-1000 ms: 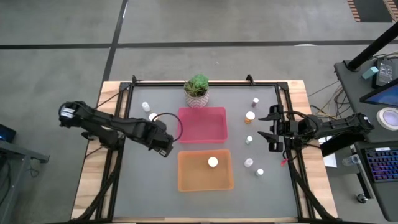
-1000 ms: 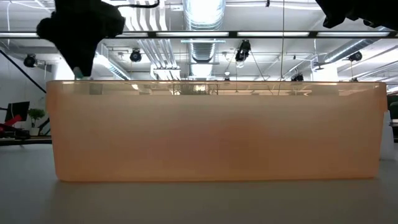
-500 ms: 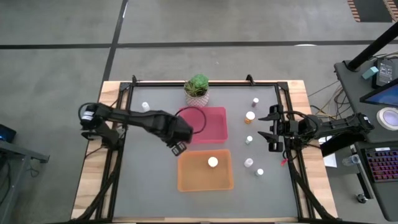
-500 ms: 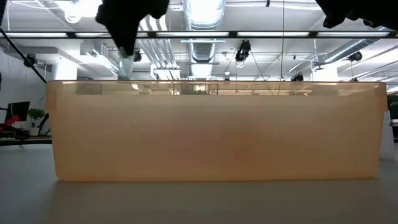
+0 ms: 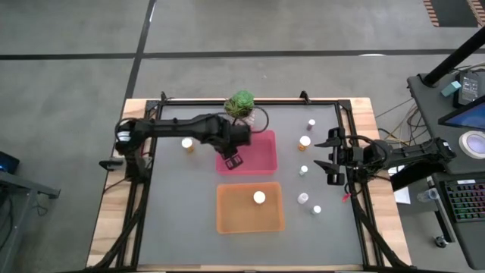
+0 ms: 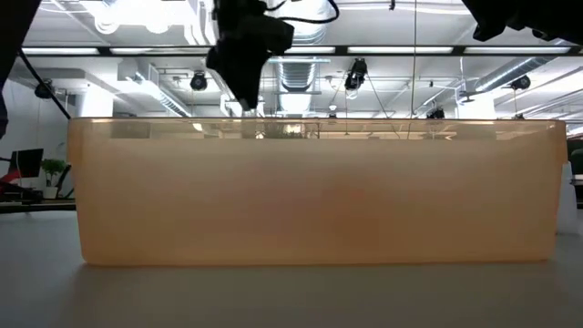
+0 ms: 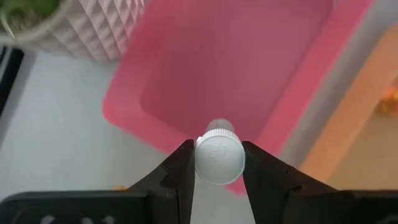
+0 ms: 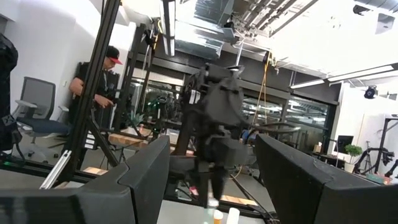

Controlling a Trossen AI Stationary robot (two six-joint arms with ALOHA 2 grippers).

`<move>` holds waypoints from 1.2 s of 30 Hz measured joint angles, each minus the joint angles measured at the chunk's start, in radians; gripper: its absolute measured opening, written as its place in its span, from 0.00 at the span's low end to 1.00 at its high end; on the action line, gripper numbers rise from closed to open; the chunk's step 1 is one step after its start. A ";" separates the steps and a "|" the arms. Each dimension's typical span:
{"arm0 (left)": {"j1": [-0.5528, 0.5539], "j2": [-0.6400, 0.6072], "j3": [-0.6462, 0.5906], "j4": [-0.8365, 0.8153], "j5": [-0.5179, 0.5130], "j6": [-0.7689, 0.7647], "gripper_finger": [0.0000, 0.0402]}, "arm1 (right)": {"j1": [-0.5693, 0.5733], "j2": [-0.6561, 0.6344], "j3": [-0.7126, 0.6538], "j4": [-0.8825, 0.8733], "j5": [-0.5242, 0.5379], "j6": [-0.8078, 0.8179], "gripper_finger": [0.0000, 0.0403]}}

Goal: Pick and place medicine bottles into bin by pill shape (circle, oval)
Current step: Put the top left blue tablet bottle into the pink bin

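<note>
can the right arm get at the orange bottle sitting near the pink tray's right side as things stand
Probably yes: the right gripper waits open just right of the orange bottle, with bare table between them and only small bottles nearby.

Left claw (image 5: 233,159) above pink tray (image 5: 261,161), beside plant (image 5: 240,106)

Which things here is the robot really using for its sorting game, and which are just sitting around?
Part of the job:
- pink bin
- orange bin, one bottle inside
- bottle in the left gripper
- loose bottles on the table
- right gripper, waiting open

Just sitting around:
- potted plant
- person in the room behind
</note>
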 joint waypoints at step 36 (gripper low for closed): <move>0.202 0.223 -0.016 0.185 0.009 0.256 0.24 | 0.000 0.000 0.000 -0.012 0.001 -0.001 0.57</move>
